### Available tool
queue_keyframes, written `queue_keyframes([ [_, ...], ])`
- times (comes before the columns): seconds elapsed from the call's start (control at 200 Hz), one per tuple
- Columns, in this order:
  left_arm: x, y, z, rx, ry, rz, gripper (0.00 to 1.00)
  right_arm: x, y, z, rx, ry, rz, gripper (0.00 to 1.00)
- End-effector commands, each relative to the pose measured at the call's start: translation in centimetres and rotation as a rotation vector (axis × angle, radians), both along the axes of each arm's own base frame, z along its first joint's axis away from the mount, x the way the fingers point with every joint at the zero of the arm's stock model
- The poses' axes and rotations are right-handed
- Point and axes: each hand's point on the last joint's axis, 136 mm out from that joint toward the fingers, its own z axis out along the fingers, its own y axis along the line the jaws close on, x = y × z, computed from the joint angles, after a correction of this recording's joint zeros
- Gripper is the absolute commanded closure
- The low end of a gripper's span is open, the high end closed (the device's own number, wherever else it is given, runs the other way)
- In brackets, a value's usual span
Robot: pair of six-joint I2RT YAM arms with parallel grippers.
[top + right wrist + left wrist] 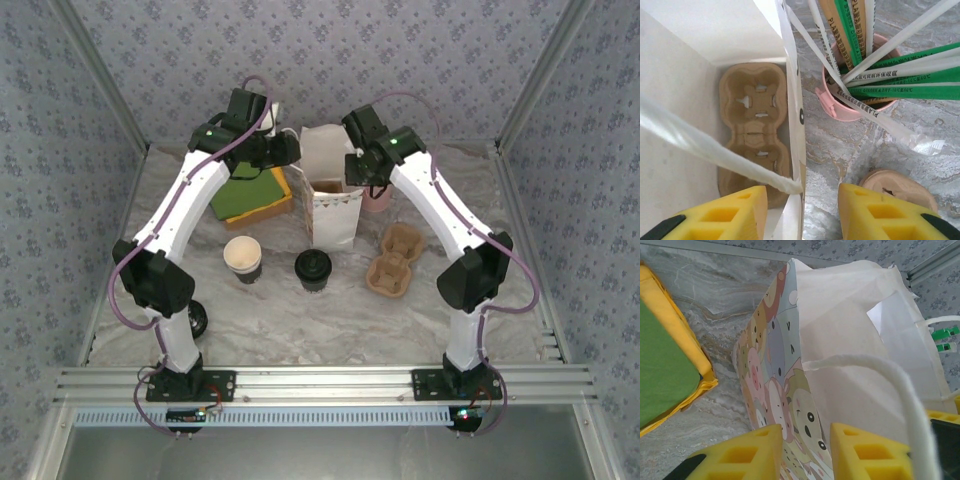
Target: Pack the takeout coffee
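The left tool (805,437) has its yellow fingers parted on either side of the paper bag (850,340)'s left front corner. The gap is far wider than the paper, so it straddles that edge and is not pinching it. One white cord handle (890,385) loops over the finger on the inner side of the bag. The right tool (802,192) is just as open across the bag's right wall, one finger inside the mouth and one outside, with nothing clamped. With a tool at each side, the likely aim is to steady the walls and spread the mouth so a cup can go in upright.

Inside the bag, flat on its floor, lies a pulp cup carrier (752,125), probably the seat meant for the drink. Just outside the bag's right wall stands a pink cup (850,107) full of wrapped straws.

The takeout coffee (313,268), dark and with its black lid on, stands on the bench (300,330) in front of the bag, apart from both tools. A lidless cup (243,257) is in front of the bag and to its left, and a second carrier (393,262) is in front and to its right. The coffee itself has not been packed.
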Motion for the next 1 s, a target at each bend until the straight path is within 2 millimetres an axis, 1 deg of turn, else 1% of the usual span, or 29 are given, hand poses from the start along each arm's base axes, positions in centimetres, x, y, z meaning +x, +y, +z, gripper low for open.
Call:
queue_keyframes([
  [0.0,-0.7,-0.5,2.8,-0.041,-0.064,-0.026,0.63,-0.4,-0.4,3.2,0.032,-0.066,-0.010,0.56],
  [0.055,-0.7,-0.7,2.9,-0.042,-0.064,-0.030,0.63,-0.5,-0.3,3.4,0.036,-0.071,-0.007,0.54],
  [0.18,-0.9,-0.7,3.1,-0.041,-0.066,-0.034,0.60,-0.6,-0.1,3.7,0.041,-0.075,-0.004,0.53],
  [0.335,-1.1,-0.7,3.3,-0.042,-0.071,-0.037,0.60,-0.7,-0.1,4.0,0.044,-0.081,-0.003,0.52],
  [0.39,-1.1,-0.7,3.4,-0.043,-0.072,-0.037,0.58,-0.8,-0.1,4.2,0.048,-0.085,-0.001,0.48],
  [0.515,-1.5,-0.7,4.2,-0.049,-0.088,-0.039,0.56,-1.1,-0.1,4.9,0.061,-0.098,0.004,0.45],
  [0.565,-1.6,-0.7,4.6,-0.053,-0.094,-0.039,0.54,-1.2,0.0,5.4,0.070,-0.108,0.006,0.43],
  [0.69,-2.1,-0.6,5.7,-0.061,-0.114,-0.044,0.46,-1.8,-0.1,6.4,0.089,-0.132,0.014,0.41],
  [0.76,-2.6,-0.5,6.3,-0.065,-0.123,-0.047,0.43,-2.3,-0.1,6.9,0.101,-0.143,0.019,0.39],
  [0.835,-3.1,-0.4,6.9,-0.066,-0.134,-0.051,0.39,-2.8,-0.2,7.5,0.117,-0.160,0.025,0.35],
  [0.86,-3.2,-0.3,7.0,-0.066,-0.134,-0.050,0.38,-3.0,-0.3,7.7,0.122,-0.166,0.027,0.34],
  [0.944,-3.9,-0.1,7.4,-0.064,-0.141,-0.056,0.33,-3.6,-0.4,8.2,0.138,-0.179,0.030,0.33],
  [0.974,-4.2,0.0,7.5,-0.065,-0.142,-0.055,0.32,-3.8,-0.5,8.3,0.141,-0.181,0.030,0.30],
  [0.994,-4.3,0.1,7.6,-0.066,-0.142,-0.054,0.29,-4.0,-0.5,8.4,0.143,-0.182,0.030,0.29],
])
